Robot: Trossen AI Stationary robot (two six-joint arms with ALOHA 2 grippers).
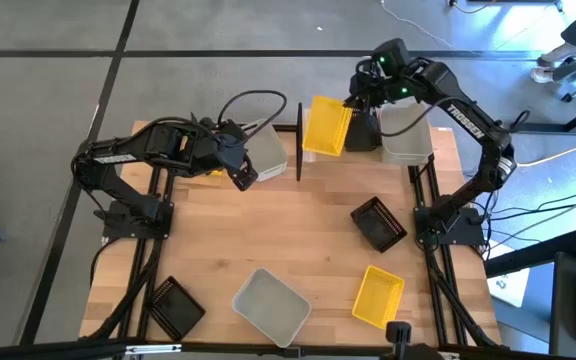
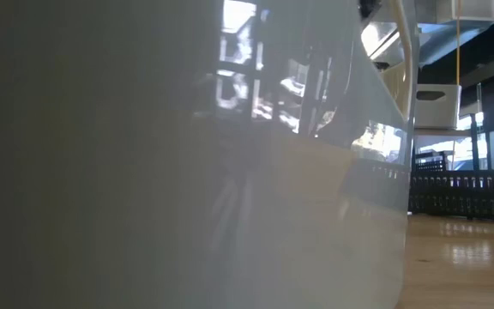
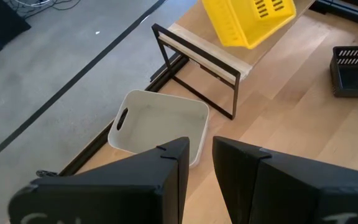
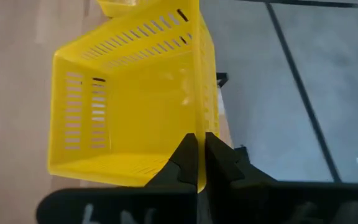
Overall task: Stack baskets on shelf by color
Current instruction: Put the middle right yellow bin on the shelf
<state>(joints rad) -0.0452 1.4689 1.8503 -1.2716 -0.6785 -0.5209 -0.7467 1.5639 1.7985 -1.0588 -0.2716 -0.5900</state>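
My right gripper [image 1: 351,104] is shut on a yellow basket [image 1: 325,126], which it holds tilted in the air over the left end of the shelf [image 3: 227,61]. The shelf's black end post [image 1: 299,140] stands beside it. On the shelf sit a black basket [image 1: 364,131] and a whitish basket [image 1: 406,134]. My left gripper [image 3: 202,163] hovers with a narrow gap and nothing between its fingers. It is above another whitish basket [image 3: 160,126] that stands on the table left of the shelf. My right gripper pinches the yellow basket's wall at the rim [image 4: 199,124], near a corner, with one finger inside the basket and one outside. The fingers slant down from the table's right. The basket hangs lifted clear and tilted, its open side turned toward the wrist camera.
On the near half of the table lie a black basket [image 1: 378,222], a yellow basket [image 1: 378,296], a whitish basket [image 1: 270,305] and another black basket [image 1: 173,306]. A whitish basket wall [image 2: 187,172] fills most of the low view. Bare wood lies mid-table.
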